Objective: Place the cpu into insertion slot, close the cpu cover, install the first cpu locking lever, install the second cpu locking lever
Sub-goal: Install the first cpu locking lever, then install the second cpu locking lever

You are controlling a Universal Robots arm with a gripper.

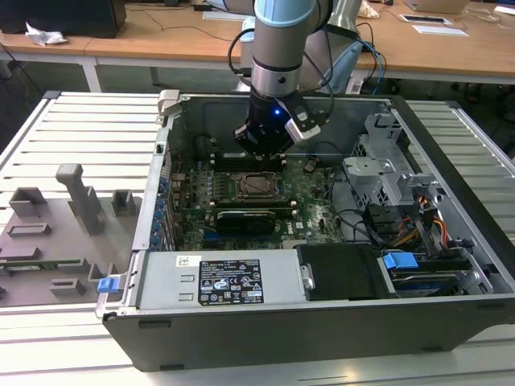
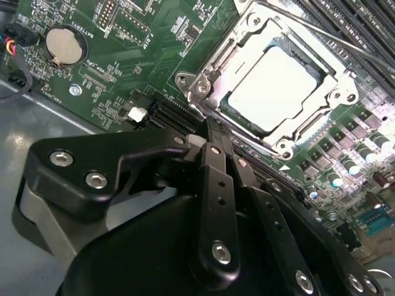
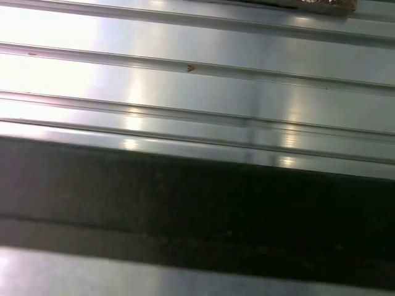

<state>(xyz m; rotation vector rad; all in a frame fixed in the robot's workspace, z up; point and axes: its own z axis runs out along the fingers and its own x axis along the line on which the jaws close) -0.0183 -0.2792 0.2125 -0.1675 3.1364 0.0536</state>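
The cpu (image 2: pixel 268 86), a pale silvery square, lies flat in the insertion slot (image 1: pixel 259 196) on the green motherboard. The cpu cover (image 2: pixel 213 74), a silver metal frame, lies down around the chip, whose face shows through its window. A thin metal locking lever (image 2: pixel 333 37) runs along the socket's far side; I cannot tell if it is latched. My gripper (image 2: pixel 210 128) hangs just off the socket's edge, fingers pressed together with nothing between them. In the exterior view the gripper (image 1: pixel 261 154) hovers right behind the socket inside the open case.
Long black memory slots (image 2: pixel 370 18) flank the socket. A coin battery (image 2: pixel 63 45) sits on the board. The case holds a power supply (image 1: pixel 229 281), drive cage (image 1: pixel 378 173) and cables (image 1: pixel 402 225). Grey fixtures (image 1: pixel 76 201) stand on the ribbed table (image 3: pixel 197 74) at the exterior view's left.
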